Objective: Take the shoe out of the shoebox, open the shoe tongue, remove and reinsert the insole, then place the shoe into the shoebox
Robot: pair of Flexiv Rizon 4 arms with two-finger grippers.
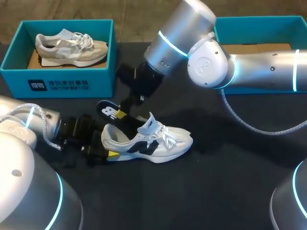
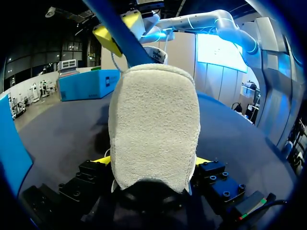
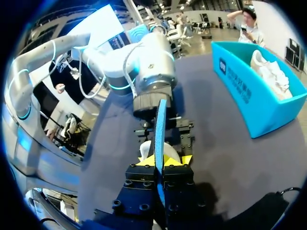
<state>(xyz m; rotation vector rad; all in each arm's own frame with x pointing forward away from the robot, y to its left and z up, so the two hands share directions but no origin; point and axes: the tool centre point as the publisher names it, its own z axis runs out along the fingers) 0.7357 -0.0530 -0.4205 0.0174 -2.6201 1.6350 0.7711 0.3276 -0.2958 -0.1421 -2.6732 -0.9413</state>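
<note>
Sitting on the dark bench point(image 1: 216, 191), the white shoe point(image 1: 153, 141) has its heel squeezed by the left pincer point(image 2: 152, 160). Just behind that heel, the right pincer point(image 3: 161, 162) pinches the blue insole point(image 1: 108, 111).

From my left wrist camera, the heel of the shoe point(image 2: 153, 129) fills the view, hiding its toe, its laces and all but slivers of the yellow tips of my left gripper point(image 2: 152, 160). Overhead, my right gripper point(image 1: 125, 113) covers part of the insole point(image 1: 106, 110), and my right arm point(image 1: 249, 67) hides much of the right-hand shoebox point(image 1: 259, 23)
</note>
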